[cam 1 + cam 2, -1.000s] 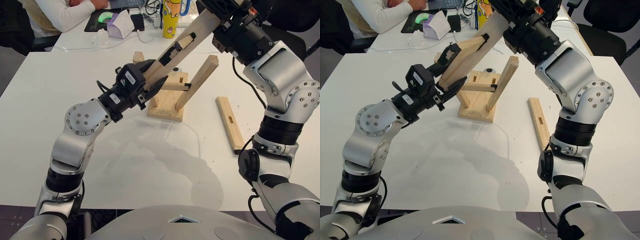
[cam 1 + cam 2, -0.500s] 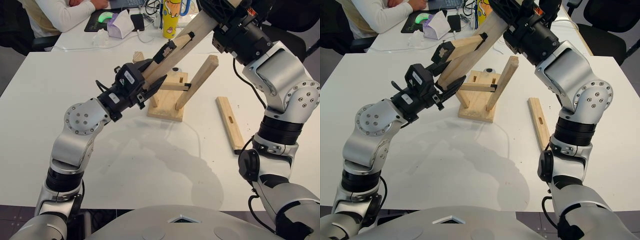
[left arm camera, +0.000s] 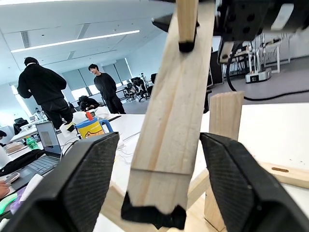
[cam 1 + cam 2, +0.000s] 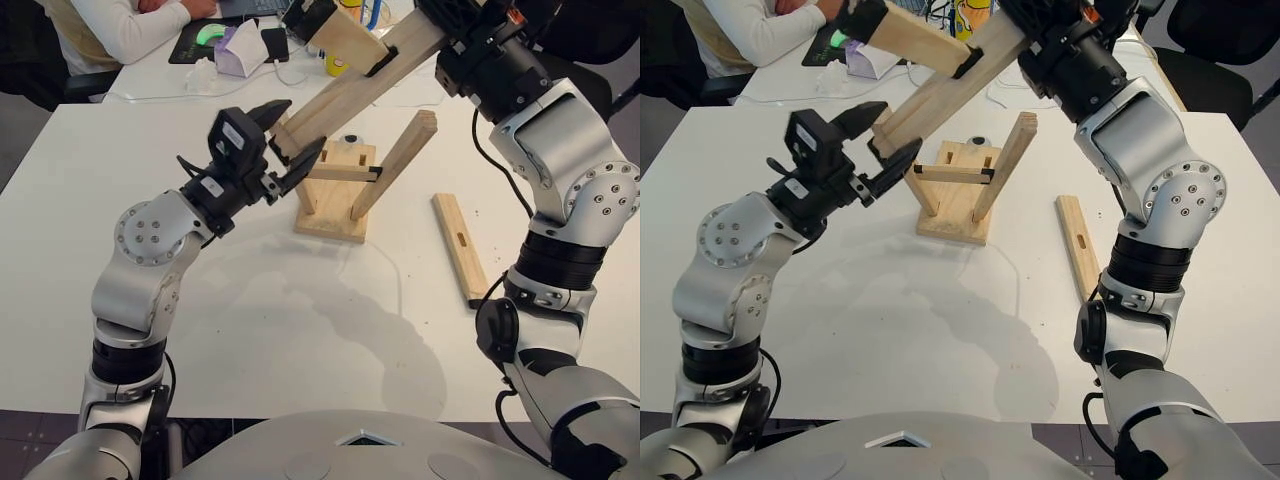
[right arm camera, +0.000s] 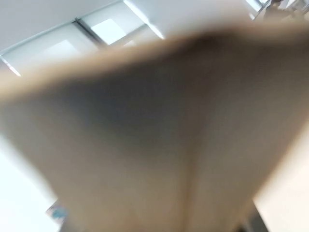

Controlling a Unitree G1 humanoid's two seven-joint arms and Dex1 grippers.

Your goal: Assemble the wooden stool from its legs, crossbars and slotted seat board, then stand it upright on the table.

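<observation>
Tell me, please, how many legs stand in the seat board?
2: a right leg leaning at the seat board's right side, a left leg opposite, a crossbar between them. The left fingers hide no other.

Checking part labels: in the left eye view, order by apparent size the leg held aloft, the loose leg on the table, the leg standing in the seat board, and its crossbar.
Largest: held leg, though raised nearer the camera.
Next: loose leg and standing leg, alike, unranked.
Smallest: crossbar.
</observation>
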